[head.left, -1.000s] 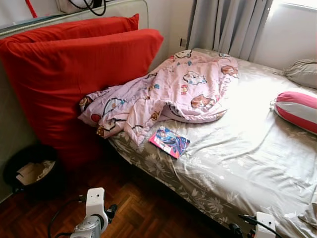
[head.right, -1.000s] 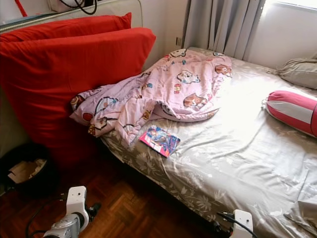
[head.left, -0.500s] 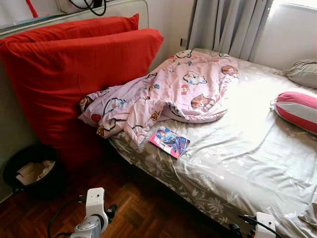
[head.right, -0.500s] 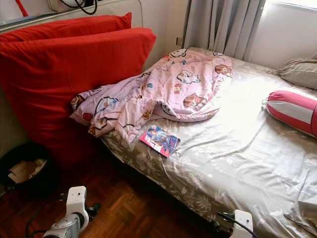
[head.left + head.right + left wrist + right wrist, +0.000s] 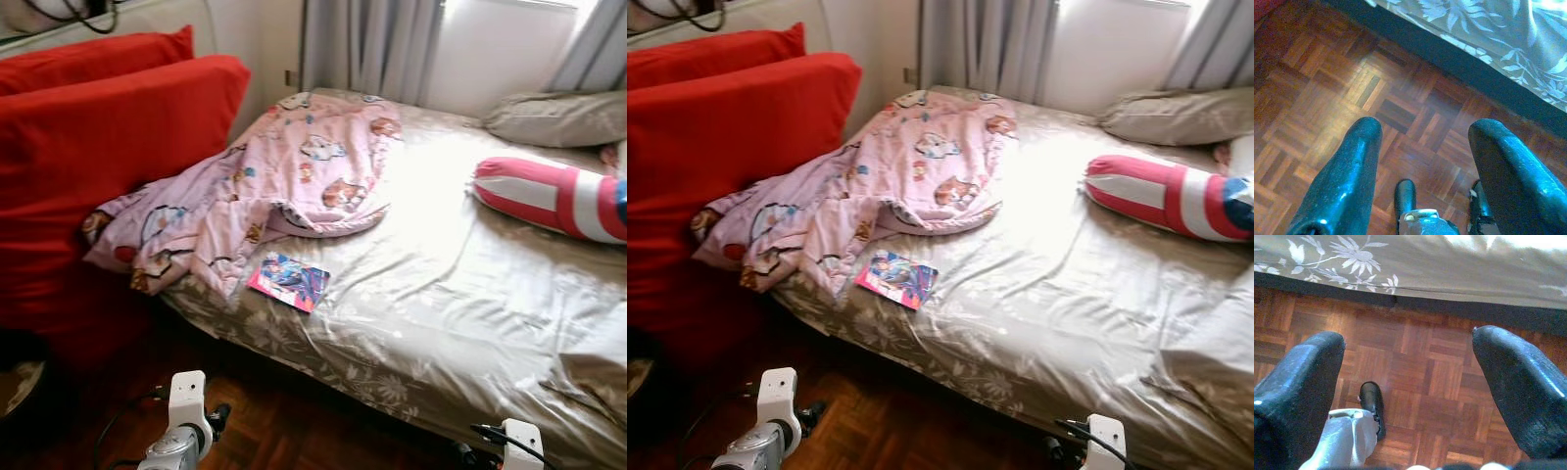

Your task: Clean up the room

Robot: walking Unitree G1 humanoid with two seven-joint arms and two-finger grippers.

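Silver arms with white wrist housings, black cables, and glossy black two-fingered left tool (image 5: 1422,147) and right tool (image 5: 1408,369).

Open stretch of bed sheet (image 5: 460,294) at centre and near right, pink blanket (image 5: 255,181) heaped far left, booklet (image 5: 288,281) beside its near edge, striped bolster (image 5: 549,196) far right, red cushions (image 5: 108,147) walling the left

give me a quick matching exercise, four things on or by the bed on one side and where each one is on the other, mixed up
Things:
1. pink blanket
2. comic book
3. striped bolster
4. red cushions

Places:
A. flat near the bed's front edge
B. standing beside the bed, on the robot's left
C. crumpled across the bed's left part
D. on the bed's right part, below the grey pillow

Pairs: 1-C, 2-A, 3-D, 4-B
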